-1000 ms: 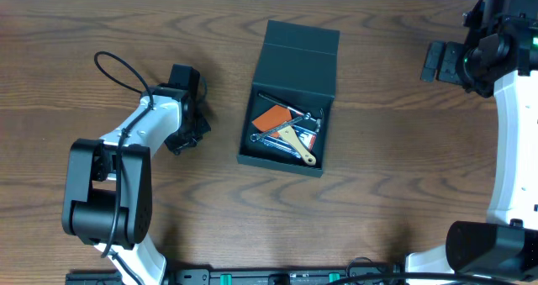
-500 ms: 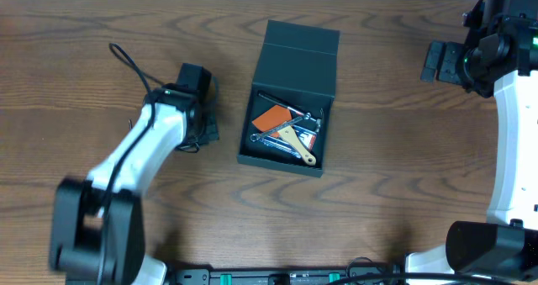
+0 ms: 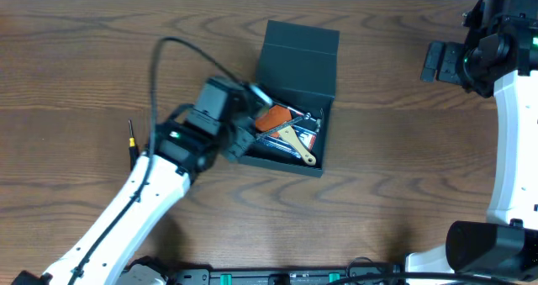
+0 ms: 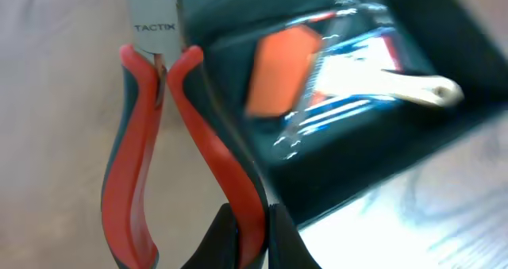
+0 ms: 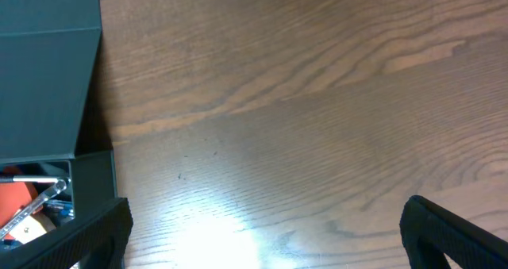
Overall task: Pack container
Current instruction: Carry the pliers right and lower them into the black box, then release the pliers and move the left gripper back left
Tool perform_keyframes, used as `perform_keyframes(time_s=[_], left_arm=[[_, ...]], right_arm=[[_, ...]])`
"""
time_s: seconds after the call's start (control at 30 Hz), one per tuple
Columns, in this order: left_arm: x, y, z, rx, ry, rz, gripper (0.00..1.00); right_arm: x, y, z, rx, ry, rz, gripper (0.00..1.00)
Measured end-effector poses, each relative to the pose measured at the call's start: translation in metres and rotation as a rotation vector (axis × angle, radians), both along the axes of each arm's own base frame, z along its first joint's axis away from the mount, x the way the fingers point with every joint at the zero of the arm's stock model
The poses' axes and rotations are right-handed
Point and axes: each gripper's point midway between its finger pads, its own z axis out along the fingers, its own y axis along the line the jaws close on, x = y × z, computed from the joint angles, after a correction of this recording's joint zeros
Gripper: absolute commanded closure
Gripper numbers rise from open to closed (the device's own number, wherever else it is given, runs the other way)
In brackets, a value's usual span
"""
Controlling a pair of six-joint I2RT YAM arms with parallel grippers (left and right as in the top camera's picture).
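**Pliers clamped in left gripper at container's left wall; right gripper spread, well clear**

Wooden table (image 3: 395,176): carries all items noted.

Container (image 3: 296,62): dark teal-green box near the table's centre, flap lid folded up and back on the far side, interior exposed.

Left arm (image 3: 126,209): reaches in from the near-left corner to the container's left side.

Left gripper (image 4: 248,231): fingers drawn together on one red handle of a pair of pliers. In the wrist view it sits just beside the container's left wall, on the outer side. Whether it touches the wall cannot be told.

Right gripper (image 5: 262,241): fingers stand far apart with nothing between them, over bare table far right of the container. Only the right part of the box and its lid shows at the left edge of the wrist view.

Pliers (image 4: 143,158): red-and-dark handles, "TACTIX" on the steel head, lying along the left wall; that view is blurred.

Contents: an orange item (image 3: 271,117), a wooden-handled tool (image 3: 299,147) and several bright metal tools (image 3: 308,117), piled together.
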Motion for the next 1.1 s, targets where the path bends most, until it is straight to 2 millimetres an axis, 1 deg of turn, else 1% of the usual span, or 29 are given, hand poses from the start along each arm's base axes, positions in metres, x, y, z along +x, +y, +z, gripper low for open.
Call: perform_keyframes(time_s=[0.07,0.13,0.2,0.23,0.27,0.4,0.53,0.57,0.6,0.63,0.7,0.77,0.8,0.83,0.9,0.97,1.03,1.1], left_arm=[[-0.002,-0.019,0.001,0.019,-0.045,-0.127,0.94],[-0.002,-0.036,-0.003,0.044,-0.085,-0.241,0.94],[-0.002,-0.047,-0.011,0.068,-0.095,-0.311,0.94],[0.0,-0.053,-0.02,0.084,-0.092,-0.348,0.94],[0.001,-0.055,-0.024,0.092,-0.091,-0.361,0.94],[0.008,-0.061,-0.062,0.146,-0.034,-0.409,0.94],[0.01,-0.062,-0.092,0.18,0.021,-0.426,0.94],[0.01,-0.063,-0.098,0.187,0.034,-0.429,0.9],[0.01,-0.062,-0.103,0.194,0.042,-0.433,0.65],[0.009,-0.062,-0.108,0.203,0.052,-0.441,0.46],[0.009,-0.062,-0.114,0.207,0.067,-0.44,0.38],[0.009,-0.062,-0.115,0.209,0.069,-0.439,0.3],[0.01,-0.062,-0.115,0.207,0.066,-0.431,0.24],[0.011,-0.061,-0.114,0.207,0.064,-0.419,0.21],[0.013,-0.059,-0.111,0.212,0.056,-0.394,0.2],[0.014,-0.055,-0.105,0.22,0.048,-0.373,0.18],[0.014,-0.05,-0.094,0.227,0.03,-0.352,0.14],[0.015,-0.044,-0.074,0.224,-0.01,-0.312,0.12]], right_arm=[[0.0,0.0,0.0,0.0,0.0,0.0,0.01],[0.0,0.0,0.0,0.0,0.0,0.0,0.01],[0.0,0.0,0.0,0.0,0.001,0.0,0.01],[0.0,0.0,0.0,0.0,0.001,0.0,0.01],[0.0,0.0,0.0,0.0,0.001,0.0,0.01],[0.0,0.0,0.0,0.0,0.001,0.0,0.01],[0.0,0.0,0.0,0.0,0.001,0.0,0.01],[0.0,0.0,0.0,0.0,0.001,0.0,0.01],[0.0,0.0,0.0,0.0,0.001,0.0,0.01],[0.0,0.0,0.0,0.0,0.001,0.0,0.01],[0.0,0.0,0.0,0.0,0.001,0.001,0.01],[0.0,0.0,0.0,-0.001,0.001,0.003,0.01],[0.0,0.0,0.0,-0.002,0.001,0.004,0.01],[0.0,0.0,0.0,-0.001,0.001,0.004,0.01],[0.0,0.0,0.0,-0.002,0.001,0.005,0.01],[0.0,0.0,0.0,-0.002,0.002,0.006,0.01],[0.0,0.0,0.0,-0.003,0.002,0.007,0.01],[0.0,0.0,0.0,-0.003,0.002,0.007,0.01]])
